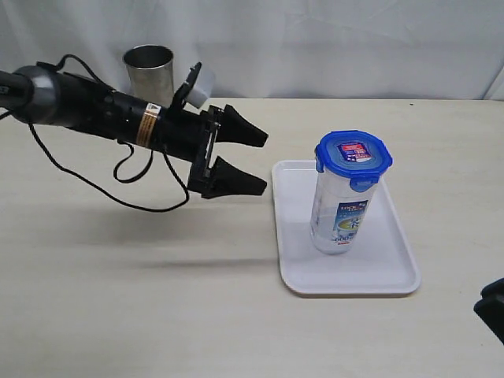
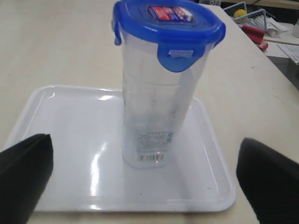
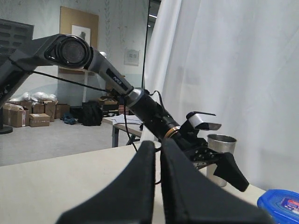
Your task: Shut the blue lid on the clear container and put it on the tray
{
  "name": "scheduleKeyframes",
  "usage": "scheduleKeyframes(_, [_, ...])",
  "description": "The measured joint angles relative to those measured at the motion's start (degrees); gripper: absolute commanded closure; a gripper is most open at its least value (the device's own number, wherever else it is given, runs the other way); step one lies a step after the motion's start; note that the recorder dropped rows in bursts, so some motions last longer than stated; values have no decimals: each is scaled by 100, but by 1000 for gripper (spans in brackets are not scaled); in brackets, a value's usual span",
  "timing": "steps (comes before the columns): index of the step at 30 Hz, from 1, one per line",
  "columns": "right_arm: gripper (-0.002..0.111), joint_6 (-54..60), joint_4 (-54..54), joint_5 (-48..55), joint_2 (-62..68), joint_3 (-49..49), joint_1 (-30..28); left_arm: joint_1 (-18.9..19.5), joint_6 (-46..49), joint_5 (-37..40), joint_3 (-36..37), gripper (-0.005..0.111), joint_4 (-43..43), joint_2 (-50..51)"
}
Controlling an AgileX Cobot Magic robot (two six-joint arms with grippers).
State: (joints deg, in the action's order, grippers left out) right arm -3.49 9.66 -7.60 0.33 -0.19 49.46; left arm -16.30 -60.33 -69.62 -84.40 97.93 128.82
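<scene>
Exterior view: clear container (image 1: pixel 340 209) upright on tray (image 1: pixel 374 272); left gripper (image 1: pixel 265 163) released, right gripper (image 3: pixel 157 144) clenched

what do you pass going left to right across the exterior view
steel tumbler → left gripper, jaws open → tray, with the clear container standing on it, blue lid on top → dark part of the right arm at the picture's edge
</scene>
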Motion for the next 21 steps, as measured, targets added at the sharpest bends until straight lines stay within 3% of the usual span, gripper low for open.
scheduleKeyframes(6, [104, 0, 0, 0, 0, 0, 0, 303, -788, -4, 68, 2, 170, -477])
scheduleKeyframes(12, [104, 0, 0, 0, 0, 0, 0, 549, -985, -4, 492, 2, 209, -1036])
scheduleKeyframes(21, [104, 0, 0, 0, 0, 0, 0, 1235, -1111, -14, 1593, 2, 235, -2766])
